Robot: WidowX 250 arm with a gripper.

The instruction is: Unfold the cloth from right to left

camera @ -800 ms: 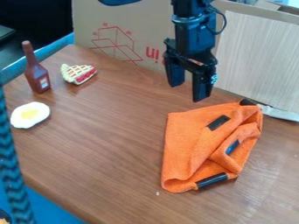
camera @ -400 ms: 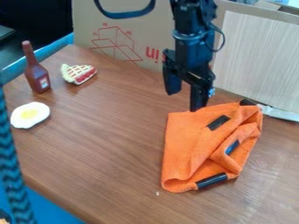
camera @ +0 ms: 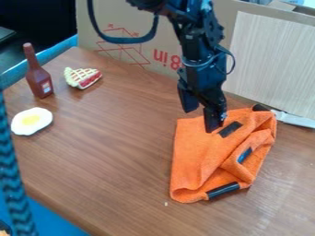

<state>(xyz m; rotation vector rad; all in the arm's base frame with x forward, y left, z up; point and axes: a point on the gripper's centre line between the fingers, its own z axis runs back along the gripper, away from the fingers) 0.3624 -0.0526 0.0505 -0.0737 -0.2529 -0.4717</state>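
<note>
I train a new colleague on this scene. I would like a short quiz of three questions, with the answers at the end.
1. True or false: the cloth is already spread fully flat.
2. Multiple choice: which thing stands upright?
A) the egg
B) the bottle
C) the pie
3. Fill in with "apart" or "together": the fingers of the hand are ____.

Key: 1. False; 2. B; 3. apart

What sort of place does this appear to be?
Probably a robot test workspace: a robot arm over a wooden table, with toy-like food such as the fried egg.
</note>
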